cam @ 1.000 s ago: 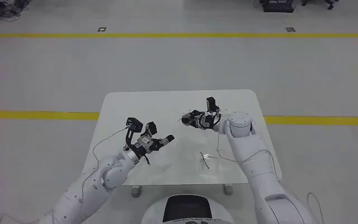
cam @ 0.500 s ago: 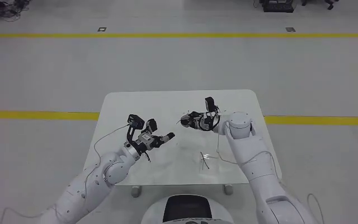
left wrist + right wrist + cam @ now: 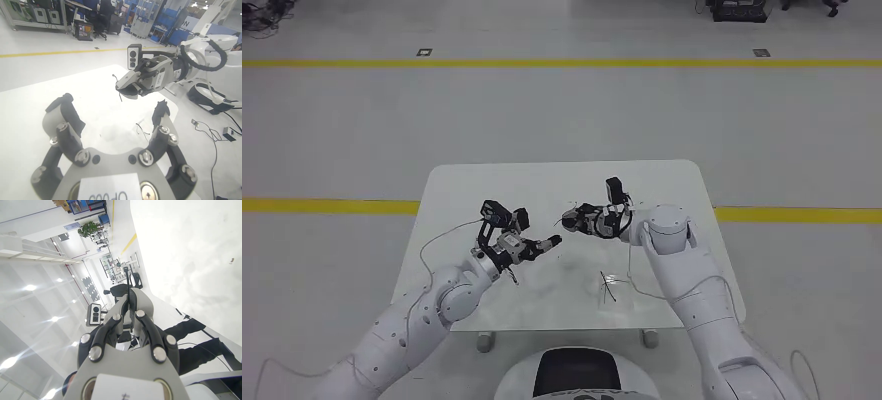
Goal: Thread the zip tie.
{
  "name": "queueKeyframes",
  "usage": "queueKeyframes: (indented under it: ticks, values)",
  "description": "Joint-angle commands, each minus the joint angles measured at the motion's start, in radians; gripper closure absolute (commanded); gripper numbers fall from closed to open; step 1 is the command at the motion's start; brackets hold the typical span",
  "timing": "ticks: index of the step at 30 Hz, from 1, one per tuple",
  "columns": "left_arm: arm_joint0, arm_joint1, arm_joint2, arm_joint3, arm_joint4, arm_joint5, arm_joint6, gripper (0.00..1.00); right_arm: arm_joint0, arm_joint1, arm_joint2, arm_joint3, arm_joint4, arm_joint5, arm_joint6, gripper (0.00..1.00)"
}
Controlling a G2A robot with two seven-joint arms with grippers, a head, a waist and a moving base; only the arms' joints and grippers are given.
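A thin black zip tie (image 3: 117,86) is pinched in my right gripper (image 3: 124,91), which is shut on it and held in the air over the table's middle. Its small head sticks up past the fingertips and its tail hangs below. In the right wrist view the zip tie (image 3: 128,289) runs as a dark strip between the closed fingers. My left gripper (image 3: 115,108) is open, empty, and faces the right gripper (image 3: 567,215) a short way off. In the top view the left gripper (image 3: 550,242) hovers left of centre.
Spare black zip ties (image 3: 608,285) lie loose on the white table (image 3: 492,190) near the front, below the right arm. The same ties (image 3: 142,129) lie just beyond my left fingers. Cables hang off both arms.
The left gripper has moved to the right, closing the gap to the right gripper. The right gripper has shifted slightly left with the zip tie.
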Motion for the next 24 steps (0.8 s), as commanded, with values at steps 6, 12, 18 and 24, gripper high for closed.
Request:
queueKeyframes:
  ticks: [6,12,18,24]
  values:
    - [0.002,-0.002,0.002,0.003,0.004,0.003,-0.01,0.0,-0.01,0.001,-0.004,-0.009,0.005,-0.013,-0.017,1.0]
    - [-0.007,-0.011,0.006,0.012,0.044,0.015,-0.008,0.01,-0.027,0.015,-0.013,-0.049,-0.007,-0.024,-0.006,1.0]
    - [-0.009,-0.016,0.006,0.015,0.063,0.01,-0.006,0.49,-0.044,0.029,-0.014,-0.089,-0.016,-0.023,-0.008,1.0]
    - [-0.012,-0.024,0.01,0.021,0.07,-0.002,-0.012,0.55,-0.054,0.041,-0.018,-0.117,-0.015,-0.019,-0.014,1.0]
